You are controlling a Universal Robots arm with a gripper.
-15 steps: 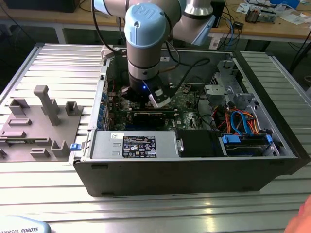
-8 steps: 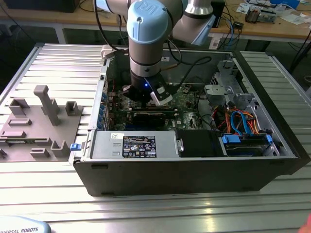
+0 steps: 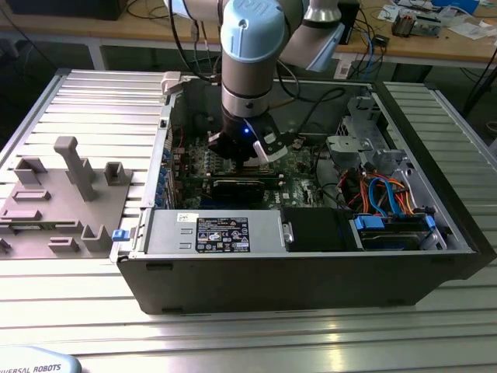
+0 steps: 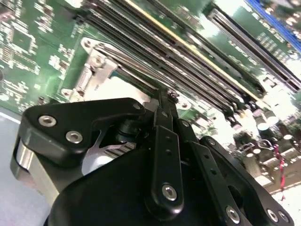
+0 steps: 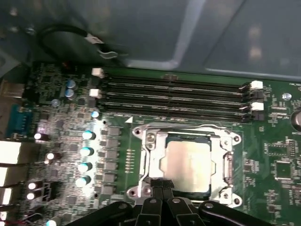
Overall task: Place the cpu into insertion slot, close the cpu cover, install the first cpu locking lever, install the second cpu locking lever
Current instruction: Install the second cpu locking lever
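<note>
While the arm stood down inside the open computer case on the table, I had the claw right at the socket's edge. In the first wrist view its fingers looked pressed together, tips meeting on the silvery frame just beside the chip, with nothing between them that I could make out.

The cpu sat flat in the insertion slot, dull silver top showing square and level. The cpu cover lay down around it, chip showing through its window, so I judged we were on the lever work. I could not say from these views which lever, or whether either was hooked yet; the thin wire along the frame's edge was hard to follow.

In the second wrist view the fingertips reached the corner of the metal frame, close to the long memory slots. My judgement was that the care lay here: press on the lever, not on the chip top or the cover plate, and keep clear of those slot latches. A thin sprung wire can slip off narrow tips, so I wanted slow, steady travel and the contact kept well seated on it. The motherboard capacitors beside the socket left little room for a sideways skid.
</note>
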